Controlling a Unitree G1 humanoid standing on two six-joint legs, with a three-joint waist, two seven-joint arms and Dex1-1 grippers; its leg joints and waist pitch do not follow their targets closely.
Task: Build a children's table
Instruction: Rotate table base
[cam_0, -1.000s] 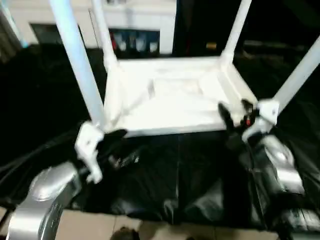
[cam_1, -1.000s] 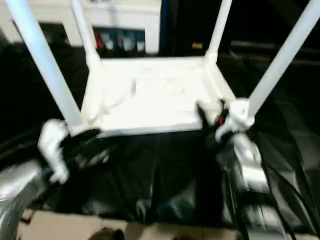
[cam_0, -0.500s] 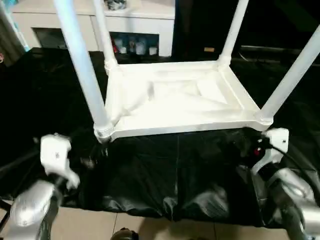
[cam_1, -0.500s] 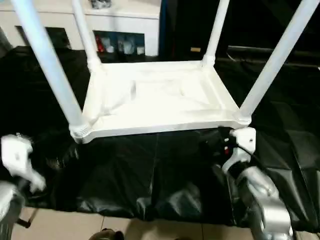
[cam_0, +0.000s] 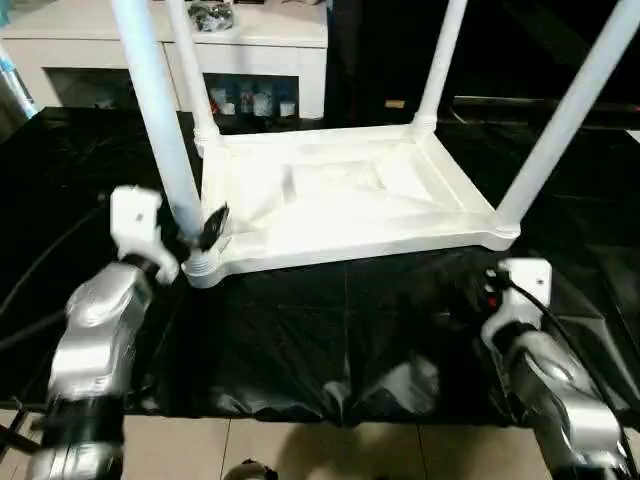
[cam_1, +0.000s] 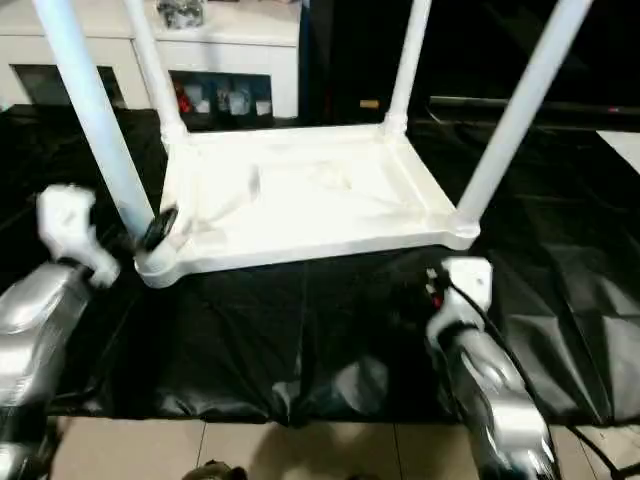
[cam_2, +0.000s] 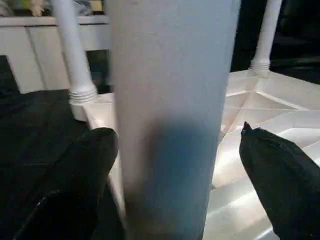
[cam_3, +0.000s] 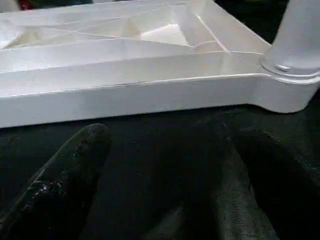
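Observation:
The children's table (cam_0: 345, 235) lies upside down on the black sheet, its white top flat and its legs pointing up. My left gripper (cam_2: 175, 145) is open and straddles the near-left leg (cam_0: 160, 130) just above its corner socket, with one black finger (cam_0: 213, 228) on each side. I cannot tell whether the fingers touch the leg. My right gripper (cam_3: 175, 145) hangs open and empty over the black sheet, just in front of the table's near rim. It is a little inside the near-right leg (cam_0: 570, 110) and its socket (cam_3: 290, 85).
A black sheet (cam_0: 330, 320) covers the work surface and ends at a tiled floor (cam_0: 300, 450) near me. A white cabinet (cam_0: 270, 50) with small items stands behind the table. Dark cables (cam_0: 40, 270) run along the left.
My left gripper has come up from low at the left and now stands around the near-left leg. My right gripper has drawn back from the near-right corner. The camera shifted too.

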